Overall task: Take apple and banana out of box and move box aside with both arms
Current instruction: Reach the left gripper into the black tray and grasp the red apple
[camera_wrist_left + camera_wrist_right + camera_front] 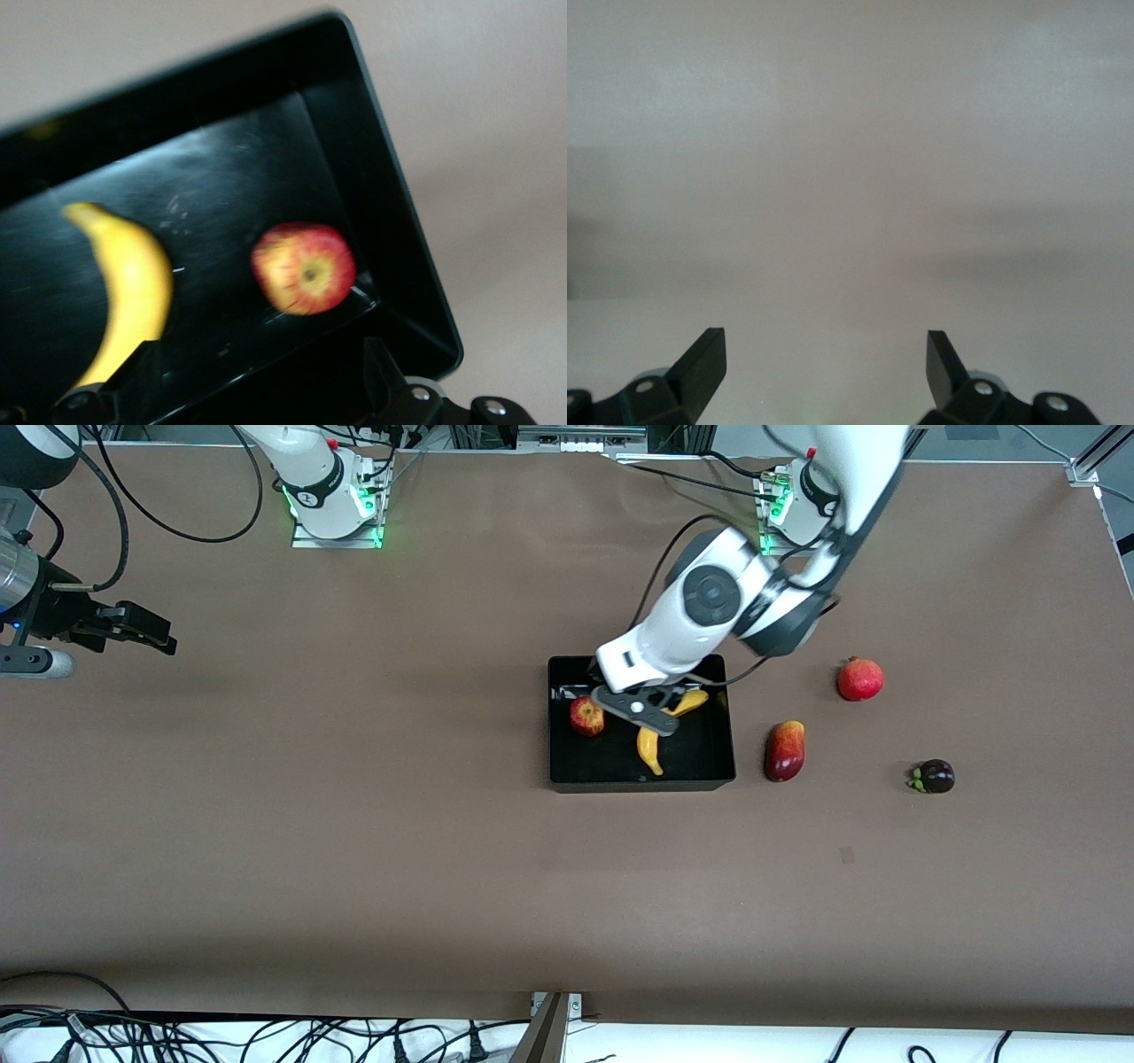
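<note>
The black box point(642, 784) stands mid-table with the red-yellow apple point(586, 716) and the yellow banana point(651, 748) lying in it, apart from each other. My left gripper point(633, 707) hangs low over the box, above the banana's middle, and partly hides it. In the left wrist view the gripper point(261, 381) is open and empty over the box's wall point(399, 221), with the apple point(304, 268) and banana point(128, 283) on the box floor. My right gripper point(151, 633) waits over bare table at the right arm's end, open and empty point(827, 367).
A red-yellow mango point(785, 750) lies beside the box toward the left arm's end. A red pomegranate point(860, 678) and a dark purple mangosteen point(935, 777) lie farther that way. Cables run along the table's near edge.
</note>
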